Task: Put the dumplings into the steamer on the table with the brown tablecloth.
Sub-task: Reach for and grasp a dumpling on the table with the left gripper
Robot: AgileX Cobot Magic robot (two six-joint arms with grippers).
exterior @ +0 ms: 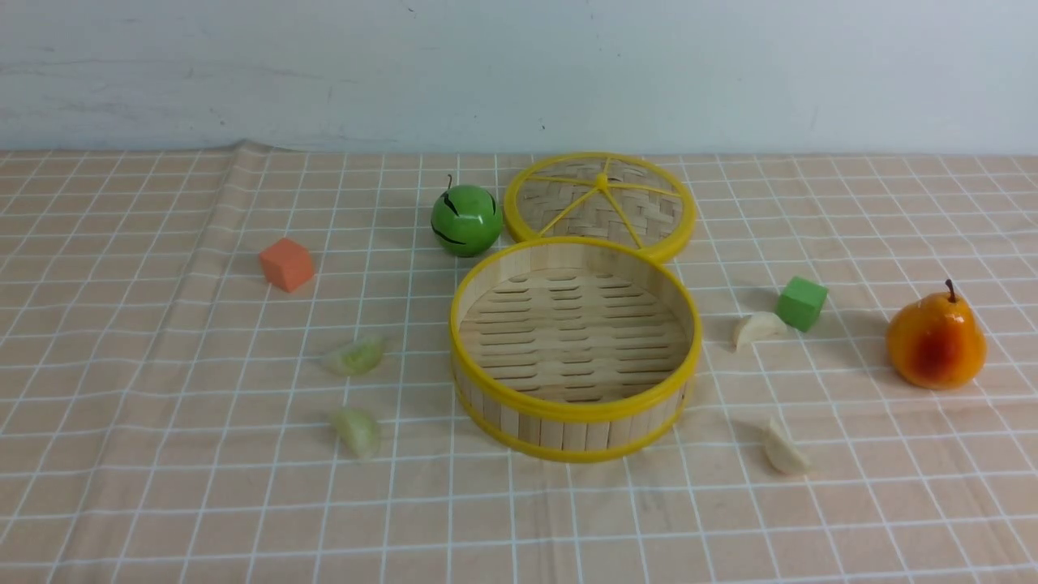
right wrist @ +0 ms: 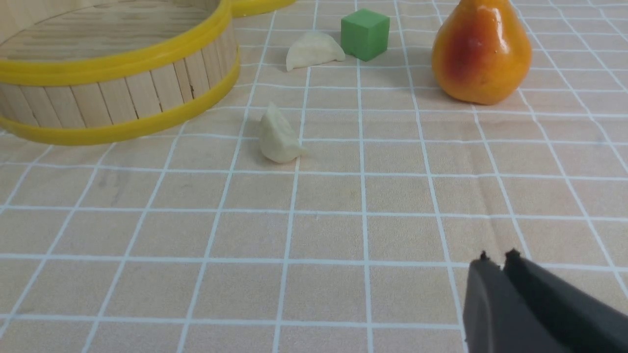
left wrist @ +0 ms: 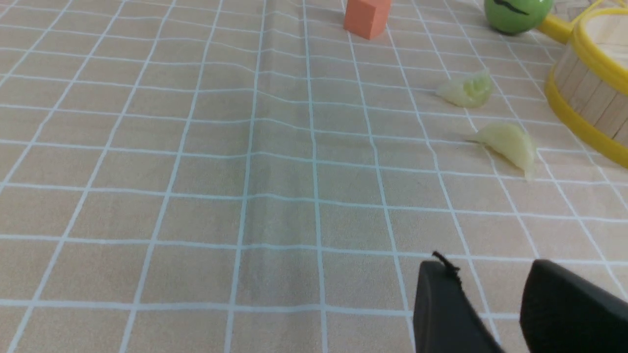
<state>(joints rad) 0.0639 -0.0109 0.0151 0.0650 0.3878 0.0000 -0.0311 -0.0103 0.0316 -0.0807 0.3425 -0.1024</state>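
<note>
Tablecloth (exterior: 162, 487): dumplings (right wrist: 278, 137) well beyond fingers (right wrist: 490, 309)

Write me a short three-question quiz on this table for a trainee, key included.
1. How many dumplings lie on the checked cloth?
2. True or false: the steamer already has a dumpling in it.
3. What lies closest to the green cube? A) a white dumpling B) the pear C) the orange cube
Key: 1. four; 2. false; 3. A
</note>
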